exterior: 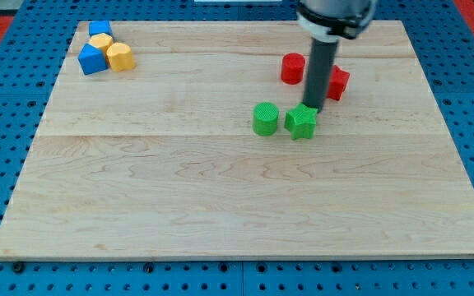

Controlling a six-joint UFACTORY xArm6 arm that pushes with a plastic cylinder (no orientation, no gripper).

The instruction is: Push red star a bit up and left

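Note:
The red star [336, 82] lies at the view's upper right, partly hidden behind my rod. A red cylinder [293, 68] stands just to its left. My tip [313, 108] is down at the top edge of the green star [301, 121], below and left of the red star. A green cylinder [265, 118] stands left of the green star.
A cluster at the view's top left holds a blue block [99, 29], a yellow block [99, 41], a blue block [92, 59] and a yellow cylinder [120, 57]. The wooden board [220, 189] lies on a blue pegboard.

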